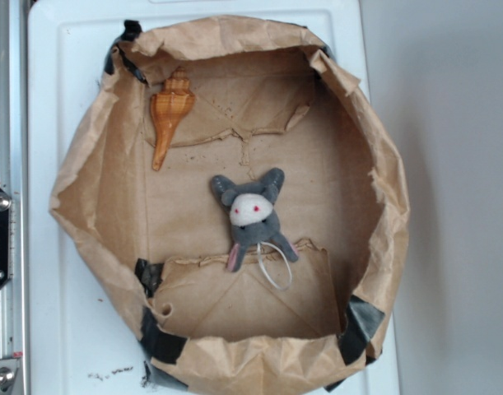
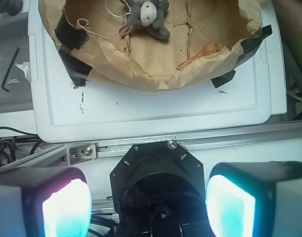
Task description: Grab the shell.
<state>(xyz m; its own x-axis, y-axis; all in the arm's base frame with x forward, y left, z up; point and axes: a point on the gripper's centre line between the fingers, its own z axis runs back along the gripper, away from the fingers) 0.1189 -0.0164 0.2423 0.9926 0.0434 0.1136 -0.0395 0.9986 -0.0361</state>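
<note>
The orange-tan spiral shell [image 1: 170,113] lies in the back left of the brown paper basin [image 1: 86,189], head up, thin tail pointing down. In the wrist view its tail [image 2: 200,55] and part of its wider body show over the crumpled paper rim. My gripper [image 2: 148,207] hangs over the robot base, well outside the basin, open, with nothing between its glowing pads [image 2: 66,210]. The gripper does not show in the exterior view.
A grey plush animal [image 1: 253,216] with a white face lies mid-basin, also seen as the plush [image 2: 146,17] in the wrist view. The basin sits on a white tray [image 2: 141,108], its rim taped with black tape [image 1: 160,341]. A metal rail [image 2: 190,140] and black mount [image 2: 158,168] lie below the gripper.
</note>
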